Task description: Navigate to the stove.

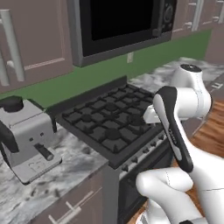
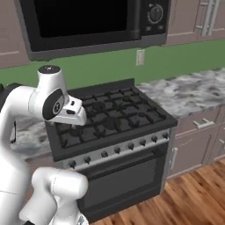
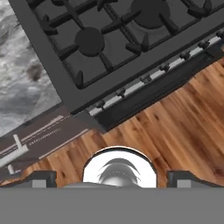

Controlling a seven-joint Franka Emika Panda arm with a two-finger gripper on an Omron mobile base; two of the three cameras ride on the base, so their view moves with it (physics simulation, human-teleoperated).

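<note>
Wood floor (image 3: 175,127), then the stove (image 2: 112,116) between marble counters (image 2: 189,92)

The white arm is folded, its pincer (image 3: 112,177) aimed downward, fingertips apart.

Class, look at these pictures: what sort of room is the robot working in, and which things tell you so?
A home kitchen, rendered in simulation. The gas stove stands between marble counters, a microwave hangs above it, and a coffee machine sits beside it.

stove (image 2: 114,118) | black grates, front knob row, dark oven door apparently shut | between marble counters
</note>
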